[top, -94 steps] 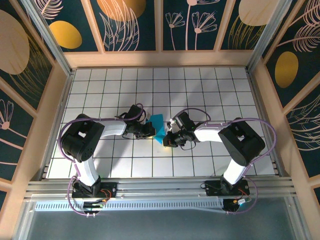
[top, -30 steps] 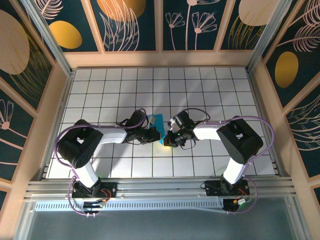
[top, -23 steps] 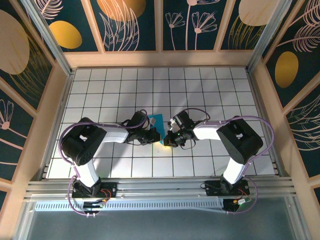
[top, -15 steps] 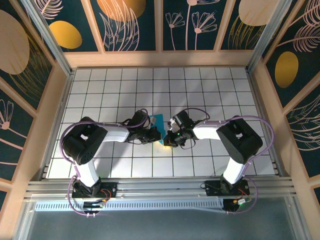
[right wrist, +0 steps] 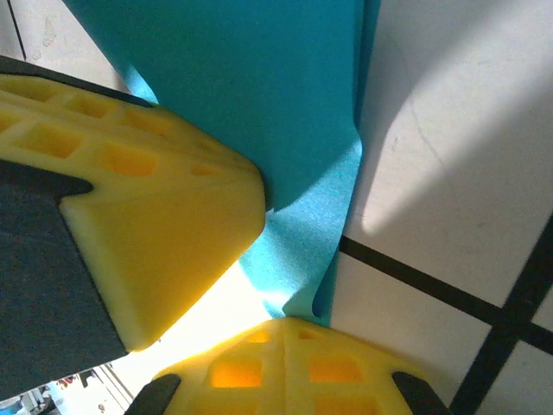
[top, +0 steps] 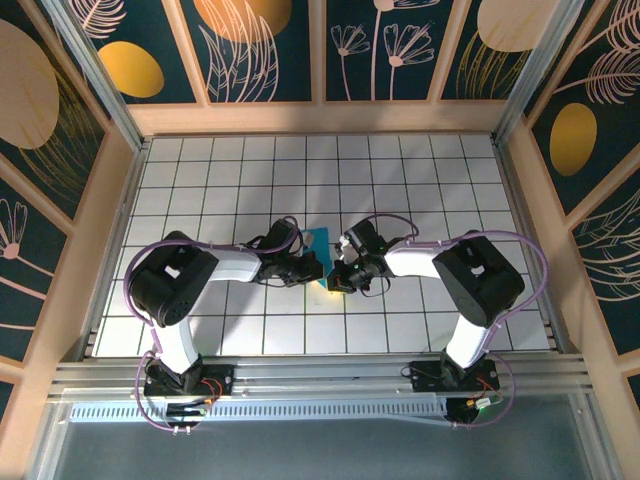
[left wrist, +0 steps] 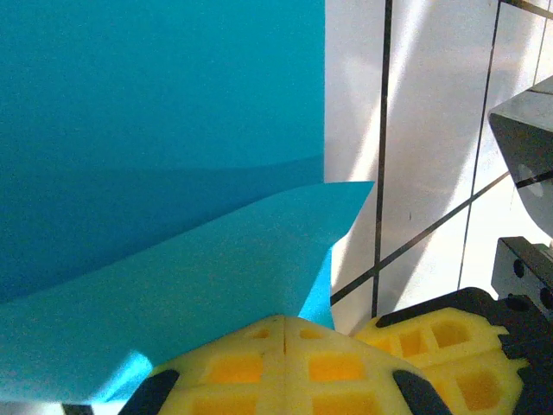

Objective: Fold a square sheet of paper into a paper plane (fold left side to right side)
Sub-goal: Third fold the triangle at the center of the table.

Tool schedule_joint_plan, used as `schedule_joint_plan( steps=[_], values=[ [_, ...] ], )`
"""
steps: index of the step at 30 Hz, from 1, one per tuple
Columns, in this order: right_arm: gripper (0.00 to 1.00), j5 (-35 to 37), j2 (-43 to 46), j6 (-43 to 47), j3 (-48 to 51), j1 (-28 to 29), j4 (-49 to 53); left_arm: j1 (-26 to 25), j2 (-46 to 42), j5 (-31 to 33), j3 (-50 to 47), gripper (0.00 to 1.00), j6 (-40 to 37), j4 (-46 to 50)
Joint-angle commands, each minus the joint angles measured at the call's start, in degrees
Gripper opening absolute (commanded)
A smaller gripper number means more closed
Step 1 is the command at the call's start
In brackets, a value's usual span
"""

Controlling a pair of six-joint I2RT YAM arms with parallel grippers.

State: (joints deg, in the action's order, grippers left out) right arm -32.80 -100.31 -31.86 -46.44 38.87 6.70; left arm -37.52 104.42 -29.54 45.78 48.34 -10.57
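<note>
The square sheet of paper [top: 318, 240] is bright cyan-blue and lies partly folded on the white grid table [top: 420, 180], between both grippers. My left gripper [top: 313, 270] is shut on a lifted flap of the paper [left wrist: 155, 130], its yellow fingertips [left wrist: 259, 346] pressed together at the flap's edge. My right gripper [top: 337, 281] is shut on the paper's near corner [right wrist: 302, 251], which buckles just above its fingertips [right wrist: 328, 363]. The two grippers almost touch. The right gripper's fingers [left wrist: 441, 333] show in the left wrist view, and a left finger [right wrist: 155, 190] shows in the right wrist view.
Wooden walls with dark floral panels [top: 320, 50] enclose the table on three sides. An aluminium rail [top: 320, 375] with both arm bases runs along the near edge. Open white tiles spread on all sides of the paper.
My left gripper has moved right with the paper's flap, closing on the right gripper. The visible blue patch in the top view has narrowed. The right gripper has barely moved.
</note>
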Motion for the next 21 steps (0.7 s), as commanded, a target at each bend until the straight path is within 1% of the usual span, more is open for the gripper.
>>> schedule_joint_plan(
  steps=[1, 5, 12, 16, 21],
  values=[
    [0.0, 10.58, -4.02, 1.51, 1.88, -0.3, 10.66, 0.94, 1.64, 4.82, 0.76, 0.01, 0.1, 2.74],
    [0.0, 10.34, -4.27, 1.6, 1.74, -0.31, 10.96, 2.96, 1.32, 5.13, 0.63, 0.01, -1.15, 3.01],
    [0.0, 10.12, -4.95, 1.89, 1.02, -0.02, 11.75, 9.34, 0.66, 5.22, -0.59, 0.01, -4.33, 1.64],
    [0.0, 10.25, -4.78, 1.89, 0.75, -0.01, 12.15, 11.89, 0.77, 8.25, -0.54, 0.01, -7.97, 3.54],
    [0.0, 10.4, -4.37, 1.71, 0.82, 0.06, 12.38, 15.43, 0.57, 8.05, -2.69, 0.01, -8.72, 0.87]
  ],
)
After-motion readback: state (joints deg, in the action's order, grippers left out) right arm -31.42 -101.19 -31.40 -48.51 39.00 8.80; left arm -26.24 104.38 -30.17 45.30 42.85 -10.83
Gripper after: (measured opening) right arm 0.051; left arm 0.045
